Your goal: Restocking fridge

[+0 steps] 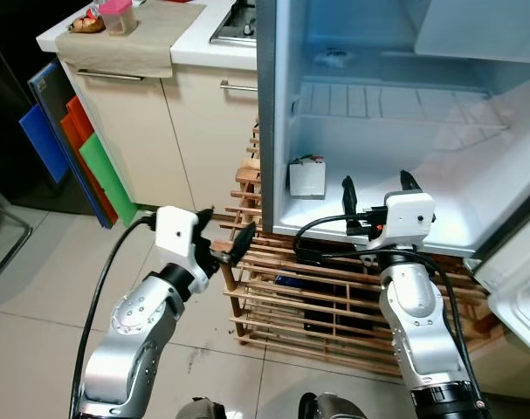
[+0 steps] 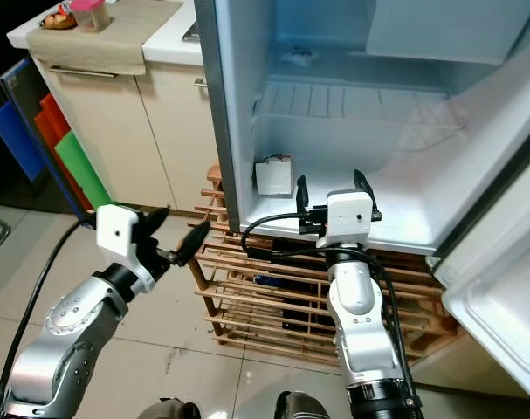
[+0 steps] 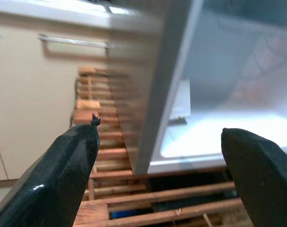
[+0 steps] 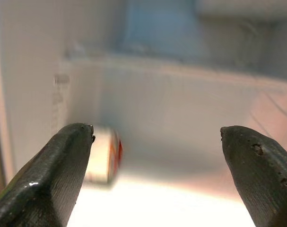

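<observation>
The fridge (image 1: pixel 266 131) stands open before me, its white floor (image 1: pixel 422 205) lit. A small white carton (image 1: pixel 307 177) stands on that floor in the left corner, blurred in the right wrist view (image 4: pixel 101 153). My right gripper (image 1: pixel 376 187) is open at the front lip of the fridge floor, to the right of the carton, with nothing between its fingers. My left gripper (image 1: pixel 225 231) is open outside the fridge, low at its left side, in front of the wooden rack. It holds nothing.
A wooden slatted rack (image 1: pixel 282 288) sits under and left of the fridge. The fridge door (image 1: pixel 522 279) hangs open at the right. Beige cabinets (image 1: pixel 151 131) with a worktop (image 1: pixel 129 35) stand at the left, coloured boards (image 1: pixel 81 157) leaning beside them. Tiled floor (image 1: pixel 46 279) lies below.
</observation>
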You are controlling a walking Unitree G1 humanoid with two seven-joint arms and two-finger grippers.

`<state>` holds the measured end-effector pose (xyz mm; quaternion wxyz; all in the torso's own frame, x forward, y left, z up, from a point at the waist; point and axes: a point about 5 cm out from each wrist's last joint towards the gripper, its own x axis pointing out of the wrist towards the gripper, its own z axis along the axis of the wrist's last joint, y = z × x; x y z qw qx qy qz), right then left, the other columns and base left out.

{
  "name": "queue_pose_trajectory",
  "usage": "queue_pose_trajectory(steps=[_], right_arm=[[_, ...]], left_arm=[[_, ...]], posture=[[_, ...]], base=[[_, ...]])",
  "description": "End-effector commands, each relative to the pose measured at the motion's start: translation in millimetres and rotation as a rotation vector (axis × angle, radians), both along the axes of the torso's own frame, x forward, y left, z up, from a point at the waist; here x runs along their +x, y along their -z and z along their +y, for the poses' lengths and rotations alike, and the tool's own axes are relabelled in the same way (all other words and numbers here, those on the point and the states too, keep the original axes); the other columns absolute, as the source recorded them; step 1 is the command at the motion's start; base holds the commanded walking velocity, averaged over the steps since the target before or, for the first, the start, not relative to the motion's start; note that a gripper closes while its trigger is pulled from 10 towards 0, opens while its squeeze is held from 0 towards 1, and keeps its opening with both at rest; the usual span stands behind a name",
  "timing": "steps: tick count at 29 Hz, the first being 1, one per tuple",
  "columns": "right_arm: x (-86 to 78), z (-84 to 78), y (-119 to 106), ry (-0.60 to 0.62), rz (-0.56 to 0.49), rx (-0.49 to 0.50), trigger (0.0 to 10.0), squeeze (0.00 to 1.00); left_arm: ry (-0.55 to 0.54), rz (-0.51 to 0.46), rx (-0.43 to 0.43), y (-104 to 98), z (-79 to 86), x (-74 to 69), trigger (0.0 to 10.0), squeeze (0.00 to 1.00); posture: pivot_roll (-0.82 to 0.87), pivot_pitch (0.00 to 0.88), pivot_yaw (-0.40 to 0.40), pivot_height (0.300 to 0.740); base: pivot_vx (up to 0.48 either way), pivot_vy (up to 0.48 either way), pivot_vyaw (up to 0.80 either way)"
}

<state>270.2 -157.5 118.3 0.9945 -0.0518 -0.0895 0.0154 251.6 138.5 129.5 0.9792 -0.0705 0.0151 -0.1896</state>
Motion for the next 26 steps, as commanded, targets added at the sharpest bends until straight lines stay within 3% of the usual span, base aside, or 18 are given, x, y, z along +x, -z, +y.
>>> queue_pose_trajectory(steps=[1,2,4,6,9,12,16,20,26], right_arm=[[-4.5,-13.4,6.7,0.018,0.048,0.005,10.0,0.00],[-10.2,-21.8,14.2,0.038,0.078,-0.007,10.0,0.00],[-22.1,-37.3,26.0,0.075,0.125,-0.037,10.0,0.00],[-28.0,-44.2,32.1,0.096,0.150,-0.044,10.0,0.00],[-35.2,-52.1,42.1,0.119,0.192,-0.051,10.0,0.00],[-24.6,-46.3,41.1,0.114,0.183,-0.037,10.0,0.00],[-16.9,-38.4,40.8,0.099,0.178,-0.024,10.0,0.00],[-14.5,-34.0,42.8,0.093,0.186,-0.014,10.0,0.00],[-15.1,-35.6,47.5,0.107,0.207,0.008,10.0,0.00]], left_arm=[[-0.074,-0.010,0.014,-1.8,10.5,-3.3,10.0,0.00],[-0.110,-0.013,0.043,2.3,19.2,-9.1,10.0,0.00],[-0.131,-0.040,0.193,11.5,31.8,-18.0,10.0,0.00],[-0.125,-0.036,0.216,14.5,32.8,-19.1,10.0,0.00],[-0.121,-0.058,0.190,9.6,27.8,-7.8,10.0,0.00],[-0.085,-0.097,0.196,1.6,15.6,4.3,10.0,0.00],[-0.079,-0.107,0.189,0.9,14.9,9.8,10.0,0.00],[-0.059,-0.116,0.193,0.0,14.3,11.8,10.0,0.00],[-0.051,-0.117,0.200,1.3,13.6,13.0,10.0,0.00]], posture=[[-0.07,0.000,0.022,0.740],[-0.08,0.000,0.021,0.740],[-0.07,0.000,0.019,0.740],[-0.07,0.000,0.018,0.740],[-0.09,0.000,0.038,0.740],[-0.09,0.000,0.048,0.740],[-0.10,0.000,0.063,0.740],[-0.09,0.000,0.069,0.740],[-0.09,0.000,0.070,0.740]], base=[[0.000,0.000,0.00],[0.000,0.000,0.00],[0.000,0.000,0.00],[0.000,0.000,0.00],[0.000,0.000,0.00],[0.000,0.000,0.00],[0.000,0.000,0.00],[0.000,0.000,0.00],[-0.313,0.000,0.00]])
